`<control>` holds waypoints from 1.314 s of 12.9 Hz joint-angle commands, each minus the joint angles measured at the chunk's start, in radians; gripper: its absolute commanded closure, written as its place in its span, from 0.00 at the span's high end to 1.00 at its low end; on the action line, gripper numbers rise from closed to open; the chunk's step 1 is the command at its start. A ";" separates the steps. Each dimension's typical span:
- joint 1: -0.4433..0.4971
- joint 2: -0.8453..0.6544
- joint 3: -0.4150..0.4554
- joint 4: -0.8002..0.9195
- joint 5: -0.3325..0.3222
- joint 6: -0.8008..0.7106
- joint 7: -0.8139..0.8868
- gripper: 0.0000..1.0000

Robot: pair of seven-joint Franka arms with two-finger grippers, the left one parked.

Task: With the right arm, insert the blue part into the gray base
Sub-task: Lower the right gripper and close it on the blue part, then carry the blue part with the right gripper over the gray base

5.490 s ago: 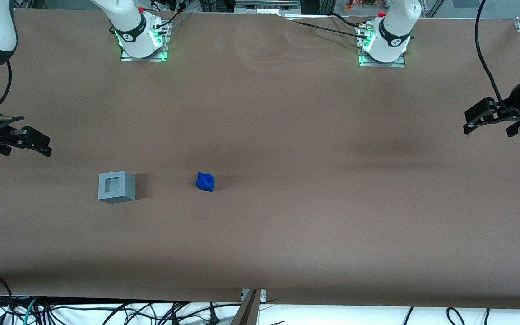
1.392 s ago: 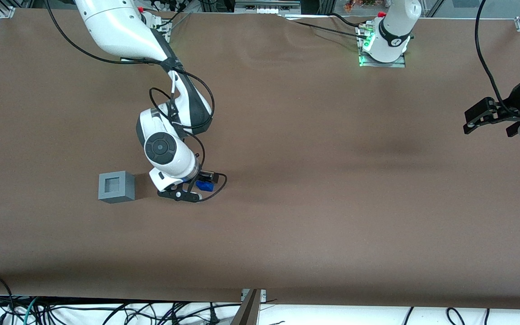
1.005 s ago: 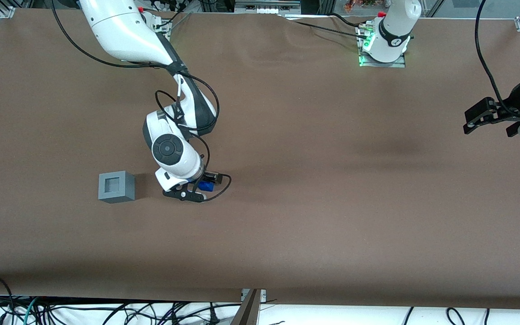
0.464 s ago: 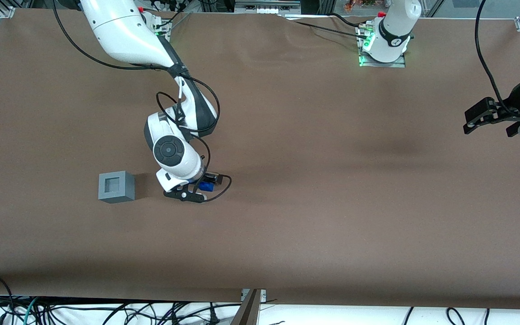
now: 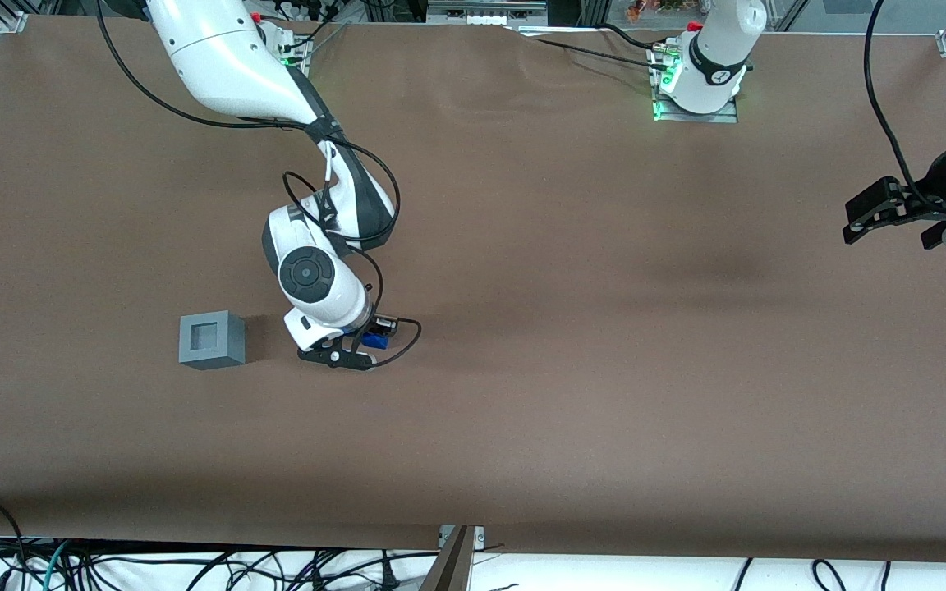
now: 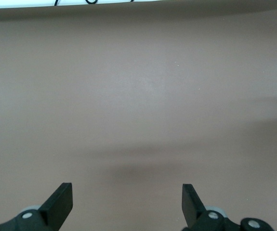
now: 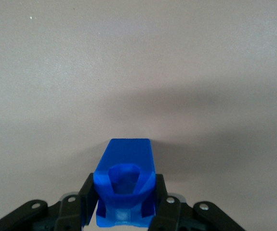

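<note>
- The desk (image 5: pixel 571 427) carries a brown cover; the strip nearest the front camera holds nothing but the cover.
- The base (image 5: pixel 211 340) sits on the desk toward the working arm's end, upright, with its square socket facing up and nothing in it.
- Beside the base, a short gap toward the parked arm's end, the claw (image 5: pixel 362 345) is low above the desk surface, and the two do not touch.
- The claw (image 7: pixel 124 202) is closed onto the blue part (image 7: pixel 125 185), one finger (image 7: pixel 86 199) pressed to each flank, as the right wrist view shows.
- In the front view only a sliver of the blue part (image 5: pixel 373 339) shows between the fingers, under the wrist.
- Whether the part rests on the desk or is just off it cannot be told.
- The right arm (image 5: pixel 313 275) rises above the claw and reaches farther from the camera to its mount at the desk's edge, with a black cable (image 5: pixel 397 341) looping by the wrist.
</note>
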 commanded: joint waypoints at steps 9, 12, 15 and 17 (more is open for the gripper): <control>-0.193 -0.104 -0.022 0.138 -0.001 -0.295 -0.459 0.30; -0.254 -0.133 -0.072 0.135 -0.009 -0.380 -0.616 0.30; -0.255 -0.130 -0.135 0.129 -0.009 -0.400 -0.711 0.30; -0.264 -0.124 -0.164 0.115 -0.009 -0.402 -0.782 0.30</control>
